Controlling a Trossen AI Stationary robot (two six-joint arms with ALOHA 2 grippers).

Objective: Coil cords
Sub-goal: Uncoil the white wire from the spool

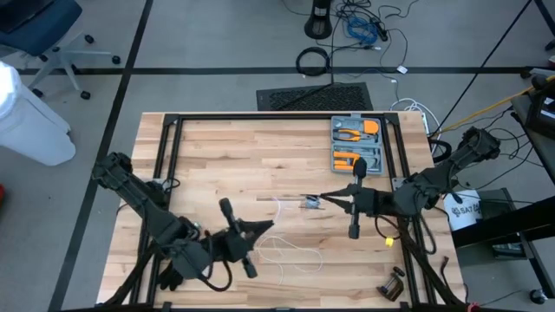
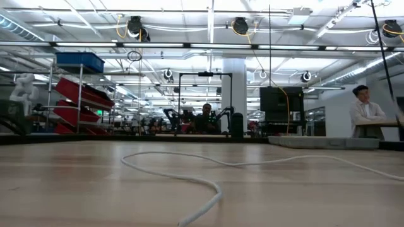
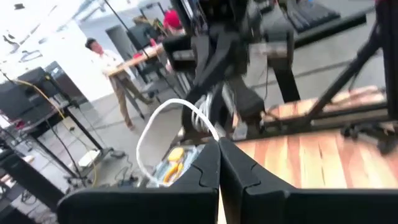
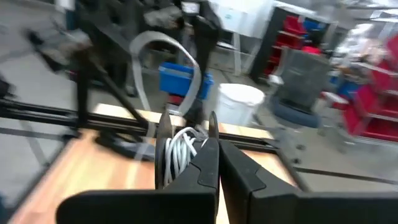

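So right now both arms are mid-wind on the cord (image 1: 290,227). The left gripper (image 1: 264,227) sits over the near-left part of the worktop (image 1: 225,160), and in its wrist view the jaws are pressed together on the white line, with a loop arching up beyond them. Loose slack trails on the wood near that gripper, in a lazy curve you can also see snaking across the low view.

The right gripper (image 1: 323,199) is around the middle of the worktop, its jaws shut on a small bundle of white turns (image 4: 180,149), with one loop standing up beyond it.

If I were doing this step, I'd keep the left side feeding slack with light tension so each new turn lies beside the last. The risk, I reckon, is the free loop springing off or the slack snagging on the frame rails.

Surface is pale butcher-block wood with a black frame (image 1: 277,116) round it. A grey tool case (image 1: 356,145) with orange-handled tools sits at the far right, and a small dark object (image 1: 393,284) at the near right edge. Beyond: red bins on shelving, ceiling lights, and a person (image 2: 365,111) standing at a desk.
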